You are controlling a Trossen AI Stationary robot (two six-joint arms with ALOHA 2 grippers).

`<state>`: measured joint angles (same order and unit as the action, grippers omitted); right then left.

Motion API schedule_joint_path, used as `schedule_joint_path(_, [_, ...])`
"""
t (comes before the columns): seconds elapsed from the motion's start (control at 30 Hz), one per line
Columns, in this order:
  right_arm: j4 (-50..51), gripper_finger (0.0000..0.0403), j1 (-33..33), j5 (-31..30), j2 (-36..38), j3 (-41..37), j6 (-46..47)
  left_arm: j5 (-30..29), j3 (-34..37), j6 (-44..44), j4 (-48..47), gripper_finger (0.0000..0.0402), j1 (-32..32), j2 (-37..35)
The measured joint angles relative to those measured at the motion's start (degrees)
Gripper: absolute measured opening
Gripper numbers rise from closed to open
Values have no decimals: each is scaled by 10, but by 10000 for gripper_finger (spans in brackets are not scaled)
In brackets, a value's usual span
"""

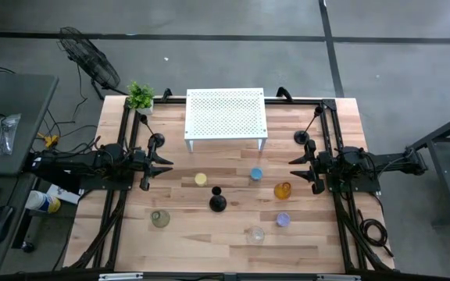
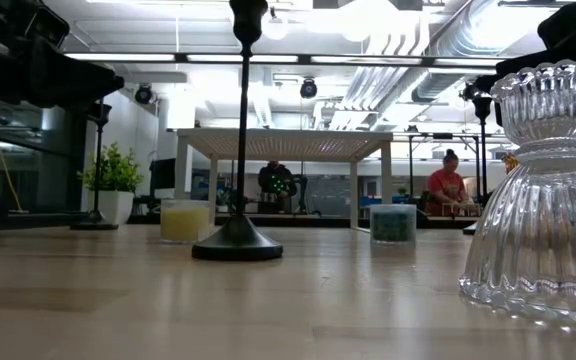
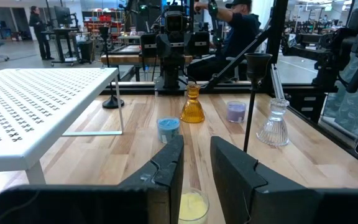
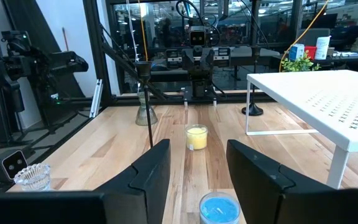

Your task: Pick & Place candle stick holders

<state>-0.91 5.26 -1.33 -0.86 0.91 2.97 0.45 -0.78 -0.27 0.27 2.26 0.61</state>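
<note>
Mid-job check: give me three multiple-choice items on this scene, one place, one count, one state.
1. Where is the plant? A) at a corner of the table on the left arm's side B) under the white stand C) beside the purple cup
2. How many black candlesticks stand on the table? A) one B) three C) five
3. The right gripper is: A) shut on the blue cup B) open, holding nothing C) shut on a candlestick
Answers: 1 A, the high view shows it there; 2 B, one central, one by each arm; 3 B, its wrist view shows an empty gap.
</note>
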Motion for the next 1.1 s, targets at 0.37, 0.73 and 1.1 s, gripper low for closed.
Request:
schedule_joint_path(0.37, [-2, 152, 0, -2, 0, 0, -91, 0, 0, 0, 0, 77, 0, 0])
schedule_joint_path(0.73, [2, 152, 0, -15, 0, 0, -72, 0, 0, 0, 0, 77, 0, 0])
schedule_joint_path(1.1, [-7, 152, 0, -130, -9, 1, 38, 0, 0, 0, 0, 77, 0, 0])
